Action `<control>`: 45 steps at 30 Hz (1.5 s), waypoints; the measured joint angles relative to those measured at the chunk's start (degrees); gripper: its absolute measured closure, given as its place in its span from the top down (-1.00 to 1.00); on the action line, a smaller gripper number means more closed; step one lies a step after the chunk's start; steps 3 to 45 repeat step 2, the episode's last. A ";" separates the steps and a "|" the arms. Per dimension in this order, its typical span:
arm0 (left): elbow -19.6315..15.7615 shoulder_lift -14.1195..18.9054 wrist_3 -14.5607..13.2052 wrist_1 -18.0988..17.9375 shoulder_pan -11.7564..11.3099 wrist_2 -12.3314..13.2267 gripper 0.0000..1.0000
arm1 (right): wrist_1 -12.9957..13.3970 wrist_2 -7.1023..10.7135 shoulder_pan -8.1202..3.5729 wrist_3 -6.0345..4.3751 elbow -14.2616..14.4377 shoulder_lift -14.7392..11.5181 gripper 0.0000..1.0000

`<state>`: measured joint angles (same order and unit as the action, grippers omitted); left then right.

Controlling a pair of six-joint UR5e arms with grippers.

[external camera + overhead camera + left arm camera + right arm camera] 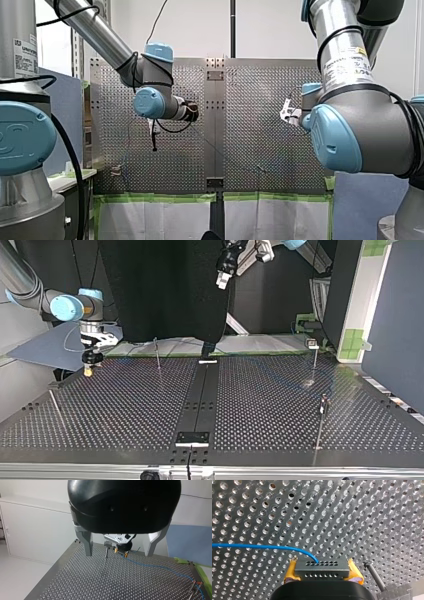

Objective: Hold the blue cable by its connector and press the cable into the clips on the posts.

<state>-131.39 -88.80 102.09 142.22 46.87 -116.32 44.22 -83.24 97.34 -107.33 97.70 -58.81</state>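
Connector [322, 568]: dark grey block with two rows of small holes, sitting level, clamped between the yellow pads [291, 570] of my right gripper [322, 576]. Blue cable [262, 547] exits the upper hole row and arcs sideways over the perforated table [367, 517]. It runs slack to two thin posts [193, 587] with what look like red clips [198, 582]. Another upright post [107, 551] stands just beside the connector; the cable leads away from it.

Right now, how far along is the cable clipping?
Done: my right gripper is shut on the grey perforated connector of the thin blue cable. In hand: it hovers beside a slim metal post. Left: the cable isn't in that post's clip; my left gripper hangs open.
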 joint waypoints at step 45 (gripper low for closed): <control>0.00 0.00 0.00 0.00 0.00 0.00 1.00 | 0.00 0.00 0.00 0.00 0.00 0.00 -1.00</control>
